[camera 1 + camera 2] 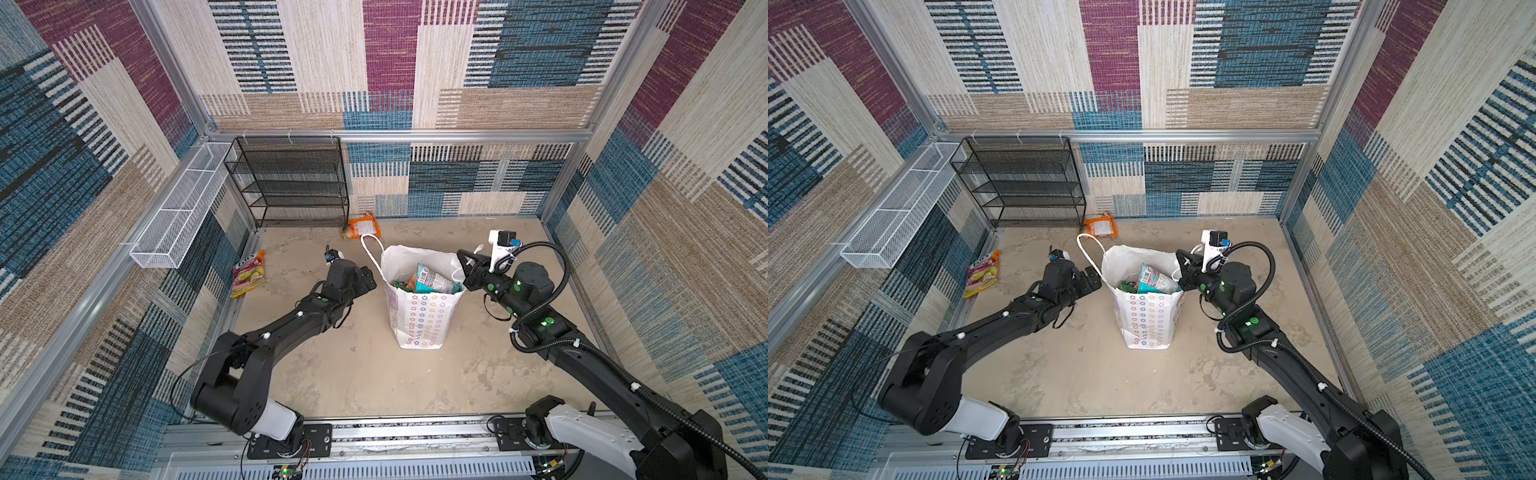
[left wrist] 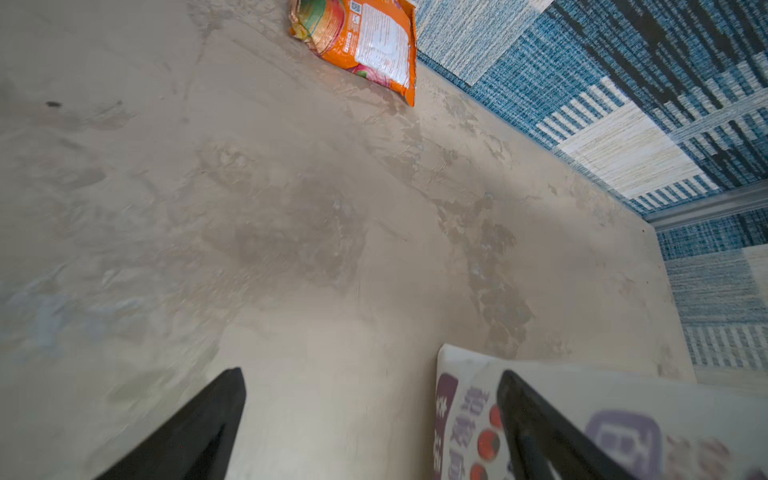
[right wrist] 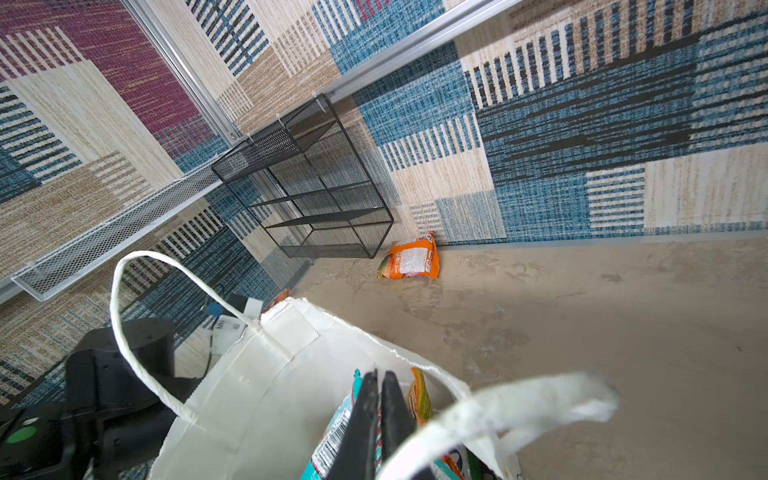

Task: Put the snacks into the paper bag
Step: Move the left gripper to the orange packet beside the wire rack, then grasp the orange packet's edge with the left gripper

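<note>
The right claw (image 3: 382, 376) is pinched shut, a white handle between its fingers, at the mouth of the paper bag (image 1: 419, 320), above a teal pouch (image 1: 432, 279) inside. The left claw (image 2: 372, 371) gapes wide just beside the bag. An orange pouch (image 1: 363, 226) lies by the black rack (image 1: 291, 183); a pink-yellow pouch (image 1: 248, 276) lies well apart, leftward.

Patchwork walls (image 1: 324, 62), mottled beige floor (image 1: 374, 365)
</note>
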`<move>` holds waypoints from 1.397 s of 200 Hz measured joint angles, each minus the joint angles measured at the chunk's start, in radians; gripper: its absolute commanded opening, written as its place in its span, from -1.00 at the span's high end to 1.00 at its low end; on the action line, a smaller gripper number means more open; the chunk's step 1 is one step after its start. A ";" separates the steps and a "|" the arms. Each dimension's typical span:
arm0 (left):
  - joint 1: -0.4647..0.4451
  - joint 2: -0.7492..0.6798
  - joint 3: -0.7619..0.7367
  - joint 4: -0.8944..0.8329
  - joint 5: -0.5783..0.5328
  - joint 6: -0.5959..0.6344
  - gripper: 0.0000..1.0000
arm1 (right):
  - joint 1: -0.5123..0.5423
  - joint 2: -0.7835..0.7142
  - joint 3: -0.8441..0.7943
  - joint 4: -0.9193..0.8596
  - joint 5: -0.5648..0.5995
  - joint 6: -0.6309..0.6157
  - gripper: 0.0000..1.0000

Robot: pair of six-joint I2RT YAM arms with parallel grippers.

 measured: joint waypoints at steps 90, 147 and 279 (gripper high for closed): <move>0.069 0.602 0.514 0.120 0.036 -0.204 -0.60 | 0.000 0.021 0.000 0.000 0.026 -0.011 0.84; 0.115 0.840 0.808 0.186 0.051 -0.353 -0.55 | 0.000 0.024 0.000 0.000 0.035 -0.019 0.84; 0.117 1.092 1.246 0.006 0.003 -0.517 -0.04 | 0.000 0.024 0.000 0.000 0.051 -0.031 0.84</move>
